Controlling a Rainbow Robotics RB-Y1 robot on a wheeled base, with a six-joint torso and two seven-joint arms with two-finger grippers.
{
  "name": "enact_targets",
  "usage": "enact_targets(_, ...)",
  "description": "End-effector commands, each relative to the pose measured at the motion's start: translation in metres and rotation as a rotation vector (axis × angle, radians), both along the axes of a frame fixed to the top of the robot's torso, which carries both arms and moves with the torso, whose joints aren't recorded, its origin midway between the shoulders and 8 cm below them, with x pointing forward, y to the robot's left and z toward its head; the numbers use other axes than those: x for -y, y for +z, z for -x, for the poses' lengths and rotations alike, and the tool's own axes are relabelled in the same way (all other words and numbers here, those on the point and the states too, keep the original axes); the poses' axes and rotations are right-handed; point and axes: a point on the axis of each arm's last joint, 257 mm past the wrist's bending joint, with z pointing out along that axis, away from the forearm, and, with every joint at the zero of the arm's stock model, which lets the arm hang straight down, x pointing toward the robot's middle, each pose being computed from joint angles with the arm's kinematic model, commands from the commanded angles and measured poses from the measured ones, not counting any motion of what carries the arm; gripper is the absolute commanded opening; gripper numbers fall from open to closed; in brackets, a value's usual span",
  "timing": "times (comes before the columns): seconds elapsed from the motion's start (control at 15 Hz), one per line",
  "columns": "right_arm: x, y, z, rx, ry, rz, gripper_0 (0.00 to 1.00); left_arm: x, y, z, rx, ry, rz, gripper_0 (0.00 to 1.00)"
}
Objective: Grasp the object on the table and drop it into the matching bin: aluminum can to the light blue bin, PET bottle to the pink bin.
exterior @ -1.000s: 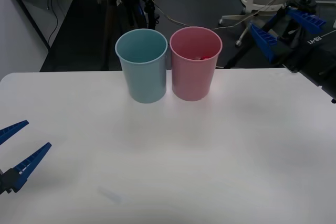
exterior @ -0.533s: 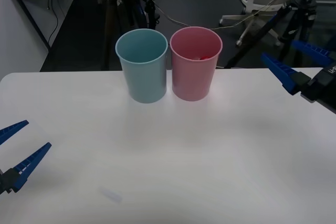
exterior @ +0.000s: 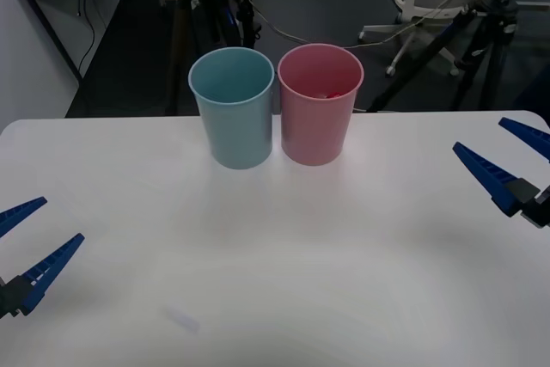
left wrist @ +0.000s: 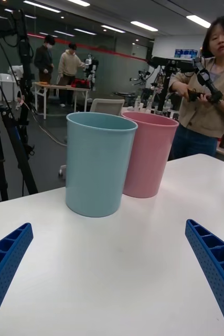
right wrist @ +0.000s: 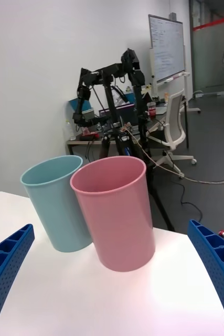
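At the near left edge of the wide flat white tabletop [exterior: 284, 264], the left gripper [exterior: 24, 242] hovers low with its blue ribbed fingers spread apart and nothing between them, parked and idle. Across at the right edge, the right gripper [exterior: 516, 165] hangs just above the table, its two blue fingers likewise wide apart and empty. Farther back, near the far edge, stand the tall tapered light blue plastic bin [exterior: 233, 107] and, just beside it on the right, the same-shaped pink plastic bin [exterior: 319, 103]; whether their rims touch cannot be told. No bottle lies on the open tabletop. A small patch of red shows inside the pink bin, low against its far wall, which I take to be the cap of the small clear plastic PET bottle [exterior: 330, 93], though too little shows to be sure.

By that reading the drop is done and the step in hand is the retreat of the right arm. The next move calls only for settling it clear of the bins.

Against a second ago, the right gripper has come down and toward the robot from high beyond the table's far right corner; the left gripper and both bins have not shifted
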Motion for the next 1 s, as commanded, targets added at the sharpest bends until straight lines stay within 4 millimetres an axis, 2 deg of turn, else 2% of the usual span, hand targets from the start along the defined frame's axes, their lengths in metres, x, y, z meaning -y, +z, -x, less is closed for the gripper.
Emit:
enact_targets(0.07,0.009,-0.029,0.017,-0.012,-0.025,0.048,1.00,0.000,0.000,0.000,0.000,0.000,0.000,1.00)
enact_targets(0.33,0.004,-0.061,0.044,-0.056,0.019,0.075,1.00,0.000,0.000,0.000,0.000,0.000,0.000,1.00)
enact_targets(0.47,-0.006,-0.074,0.055,-0.070,0.074,0.085,1.00,0.000,0.000,0.000,0.000,0.000,0.000,1.00)
enact_targets(0.73,-0.008,-0.086,0.062,-0.071,0.084,0.110,1.00,0.000,0.000,0.000,0.000,0.000,0.000,1.00)
enact_targets(1.0,-0.010,-0.087,0.063,-0.064,0.088,0.114,1.00,0.000,0.000,0.000,0.000,0.000,0.000,1.00)
